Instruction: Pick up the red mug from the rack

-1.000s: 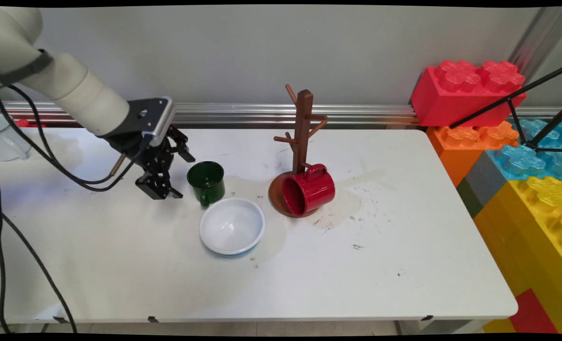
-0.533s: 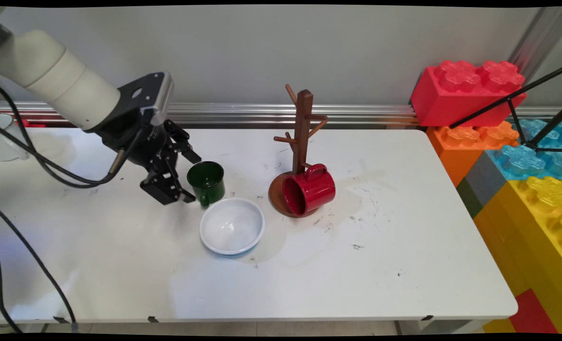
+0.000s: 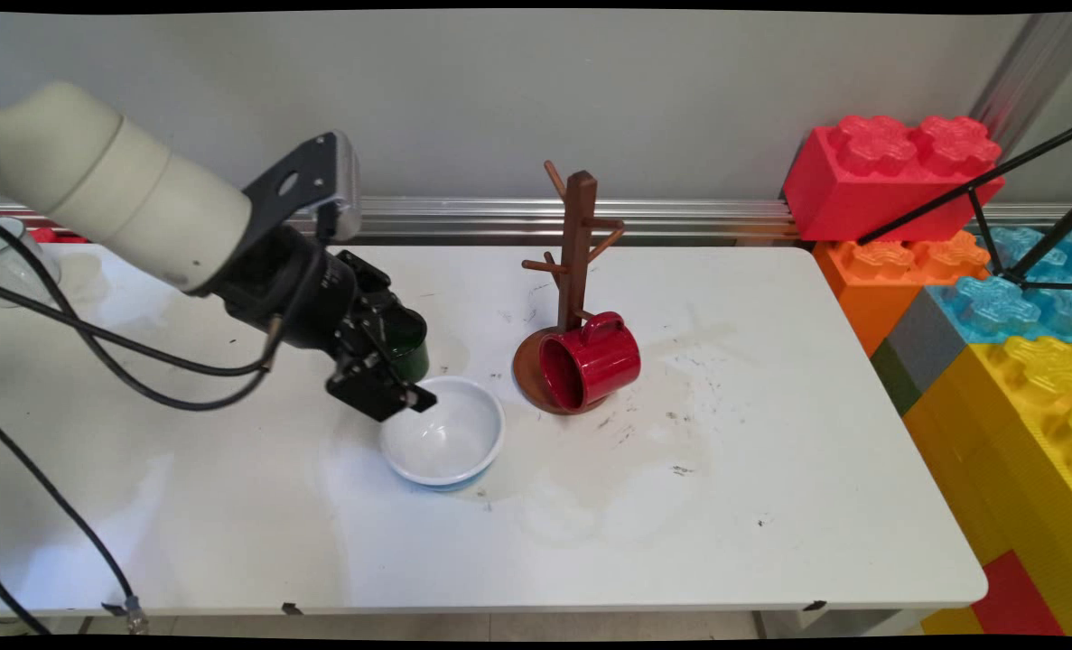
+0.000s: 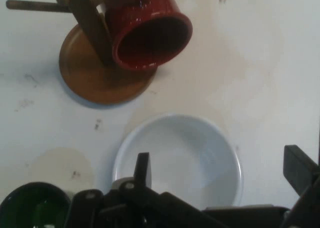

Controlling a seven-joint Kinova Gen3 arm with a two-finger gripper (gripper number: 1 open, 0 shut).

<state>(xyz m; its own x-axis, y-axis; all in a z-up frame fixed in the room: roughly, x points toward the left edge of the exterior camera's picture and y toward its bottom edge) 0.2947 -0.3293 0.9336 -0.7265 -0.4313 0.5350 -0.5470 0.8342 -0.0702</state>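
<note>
— Over the table's left half, how is the arm posed?
— It slants down from the upper left, and the gripper hangs with its jaws spread wide and nothing between them, above the left rim of the white bowl.
— And in the hand view?
— The gripper has one fingertip over the white bowl, inside its left rim, and the other past its right rim, so only part of the bowl lies between them.
— What stands around it?
— A green mug is just behind the bowl, half hidden by the gripper. To the right, a red mug hangs by its handle from a low peg of a wooden mug tree, its mouth facing the bowl. Big coloured blocks are stacked beyond the table's right end.
</note>
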